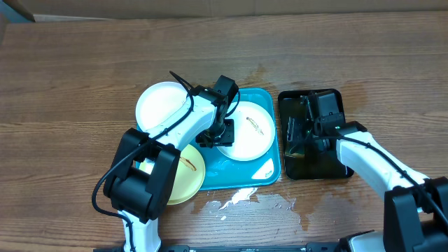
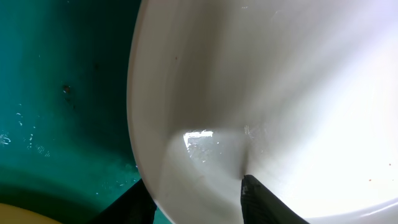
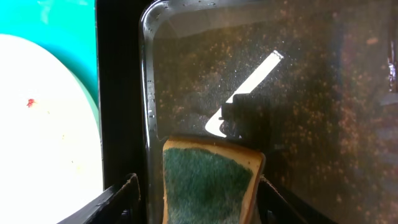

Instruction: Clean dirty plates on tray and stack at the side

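1. Yellow plate: at near-left corner of tray.
2. Smeared plate: white, on tray; left gripper clenched on its rim.
3. Sponge: grasped by right gripper, over black tray.
4. Far plate: white, on table, left of tray.

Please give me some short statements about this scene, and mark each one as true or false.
1. The right end effector holds a sponge over the black tray. True.
2. The yellow plate lies in the black tray. False: it sits at the blue tray's near-left corner.
3. The left end effector straddles the rim of the white plate. True.
4. The white plate is spotless. False: a brown smear marks its centre.
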